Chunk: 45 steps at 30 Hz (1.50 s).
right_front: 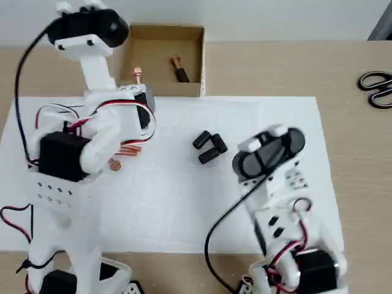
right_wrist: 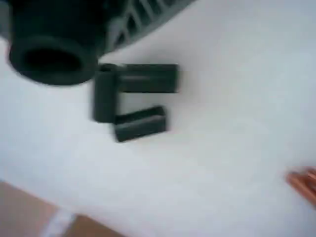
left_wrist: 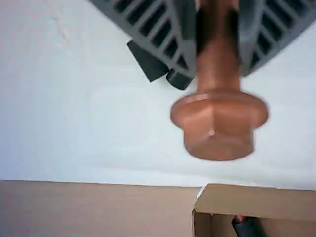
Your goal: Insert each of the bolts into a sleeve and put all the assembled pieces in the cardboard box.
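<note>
Copper-coloured metal is what the left claw (left_wrist: pixel 217 59) is closed on. A bolt (left_wrist: pixel 217 118) is pinched by its shank between the ribbed jaws, with the flanged head left free. It is held just short of the near wall of the cardboard box (right_front: pixel 202 61). The right claw (right_wrist: pixel 59 29) appears to be clamped on a black sleeve (right_wrist: pixel 49 59), whose open bore is seen end-on. That sleeve is held over the white sheet (right_front: pixel 184 208), well apart from the bolt. One finished piece (right_front: pixel 179 68) is already lying in the box. Three loose sleeves (right_wrist: pixel 133 101) are clustered mid-sheet, and spare bolts (right_front: pixel 125 150) are lying under the left arm.

The step in hand is judged to be the mating of bolt and sleeve. How much shank is left bare behind the jaws cannot be told, so the plain end should be checked first, and the bolt re-gripped nearer the head if too little is exposed. The two axes should be lined up before any push is made, since a tilted entry is likely to jam at the sleeve's rim. The parts are best brought together slowly and over the sheet, where a dropped piece can be recovered. Both grips should be kept firm until the shank is well seated.
</note>
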Tool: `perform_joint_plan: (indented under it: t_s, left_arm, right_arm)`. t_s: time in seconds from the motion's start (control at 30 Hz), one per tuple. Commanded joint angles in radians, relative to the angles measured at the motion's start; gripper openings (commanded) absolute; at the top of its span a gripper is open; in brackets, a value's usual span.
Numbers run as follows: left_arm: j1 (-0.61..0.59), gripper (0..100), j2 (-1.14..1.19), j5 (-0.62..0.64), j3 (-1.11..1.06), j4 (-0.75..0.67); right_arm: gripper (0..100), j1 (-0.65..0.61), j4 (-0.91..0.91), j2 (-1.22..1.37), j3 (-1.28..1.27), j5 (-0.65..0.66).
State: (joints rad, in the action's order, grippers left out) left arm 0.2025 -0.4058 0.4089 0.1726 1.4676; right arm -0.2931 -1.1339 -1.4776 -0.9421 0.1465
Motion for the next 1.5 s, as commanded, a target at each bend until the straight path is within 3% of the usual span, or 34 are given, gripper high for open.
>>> perform_joint_plan:
  t_s: [0.0,0.2,0.4,0.7,0.83,1.03,1.2,1.47]
  left_arm:
    - [0.043,1,-0.063,0.021,-0.088,-0.104]
    - [0.176,1,-0.101,0.028,-0.197,-0.226]
    - [0.265,1,-0.104,0.028,-0.295,-0.373]
    - [0.334,1,-0.114,0.021,-0.302,-0.453]
    - [0.325,1,-0.201,0.018,-0.312,-0.471]
    - [0.235,1,-0.437,-0.097,-0.335,-0.5]
    - [0.235,1,-0.511,-0.072,-0.492,-0.511]
    - [0.236,1,-0.574,-0.023,-0.846,-0.816]
  right_arm:
    - [0.3,-0.104,0.031,-0.148,-0.06,-0.17]
    - [0.3,-0.117,0.031,-0.348,-0.173,-0.235]
    - [0.3,-0.12,0.056,-0.26,-0.198,-0.236]
    - [0.3,-0.177,0.255,-0.143,-0.374,-0.241]
    - [0.3,-0.186,0.315,-0.143,-0.413,-0.256]
    - [0.3,-0.185,0.323,-0.143,-0.413,-0.318]
    - [0.3,-0.189,0.325,-0.143,-0.413,-0.319]
    - [0.3,-0.295,0.325,-0.143,-0.414,-0.319]
